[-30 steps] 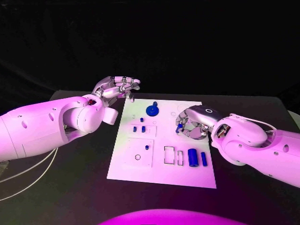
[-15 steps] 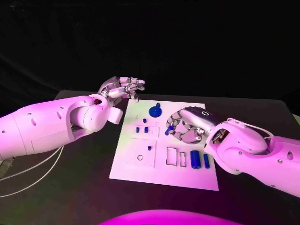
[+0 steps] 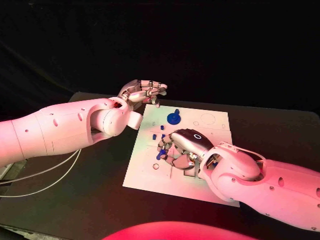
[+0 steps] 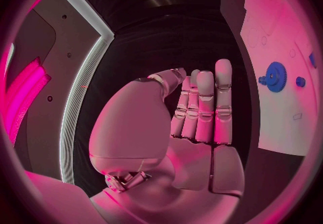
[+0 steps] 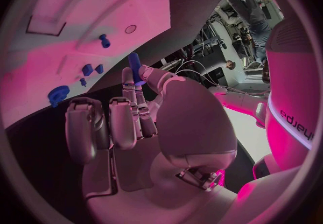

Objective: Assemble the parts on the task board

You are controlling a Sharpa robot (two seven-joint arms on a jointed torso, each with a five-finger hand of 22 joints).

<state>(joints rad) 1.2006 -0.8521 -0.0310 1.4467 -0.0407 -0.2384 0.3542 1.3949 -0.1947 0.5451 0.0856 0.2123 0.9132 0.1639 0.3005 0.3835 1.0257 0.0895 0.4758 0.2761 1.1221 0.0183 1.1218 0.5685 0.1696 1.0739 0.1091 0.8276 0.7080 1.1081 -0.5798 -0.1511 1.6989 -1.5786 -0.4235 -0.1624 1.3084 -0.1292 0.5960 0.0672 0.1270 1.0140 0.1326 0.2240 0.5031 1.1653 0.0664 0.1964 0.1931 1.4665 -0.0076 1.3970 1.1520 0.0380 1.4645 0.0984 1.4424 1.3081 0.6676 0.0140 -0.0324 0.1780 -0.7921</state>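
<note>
The white task board (image 3: 212,120) lies in the middle of the black table. A blue gear (image 3: 174,118) stands near the board's far edge, with small blue pieces (image 3: 154,136) just in front of it. My right hand (image 3: 181,150) hovers over the board's middle and hides the slots beneath it. In the right wrist view this hand (image 5: 134,127) pinches a slim blue peg (image 5: 134,68) between thumb and a finger. My left hand (image 3: 144,91) is raised beyond the board's far left corner. In the left wrist view the left hand (image 4: 195,121) holds nothing, its fingers straight.
The right wrist view shows the board (image 5: 61,46) with the gear (image 5: 58,95), small blue pieces (image 5: 88,69) and empty recesses. The left wrist view shows the gear (image 4: 274,76) on the board (image 4: 276,121). Cables hang at the table's left edge (image 3: 52,175).
My right hand has moved from the board's right edge to over its middle, carrying the blue peg and covering the near slots. The left hand stays by the far left corner. The camera has shifted.
</note>
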